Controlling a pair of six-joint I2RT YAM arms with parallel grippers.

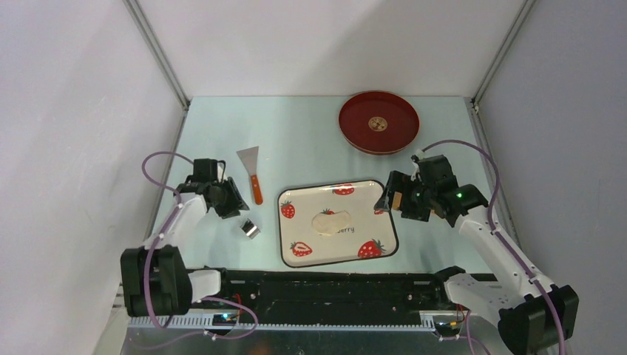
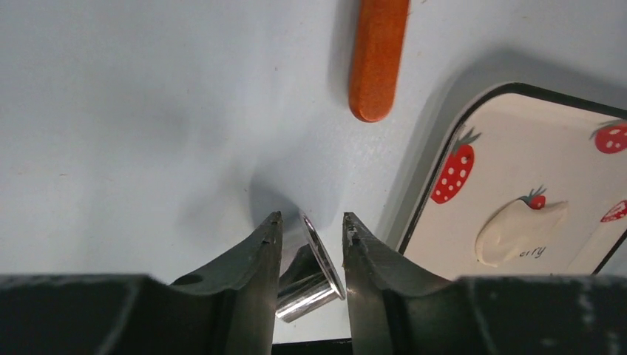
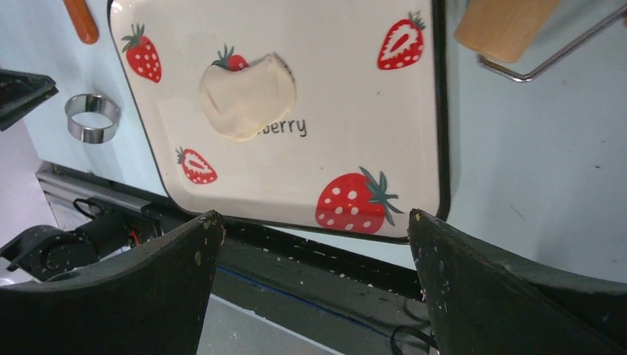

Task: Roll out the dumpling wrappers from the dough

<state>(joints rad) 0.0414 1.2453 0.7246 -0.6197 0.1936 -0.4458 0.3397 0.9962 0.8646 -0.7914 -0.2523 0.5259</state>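
Closest to the lens, the left gripper (image 2: 312, 219) frames the steel ring cutter (image 2: 316, 281) in the narrow gap between its jaws; it does not pinch the cutter. The dough (image 1: 330, 221), a flattened cream lump, lies near the middle of the strawberry plate (image 1: 336, 253). The right gripper (image 3: 312, 216) hangs wide open, holding nothing, at the plate's right edge, with a wooden roller (image 3: 503, 26) just right of the plate. Left of the plate, the cutter and an orange-handled scraper (image 1: 251, 168) lie on the table (image 1: 296, 126). A red tray (image 1: 355, 134) sits at the back.
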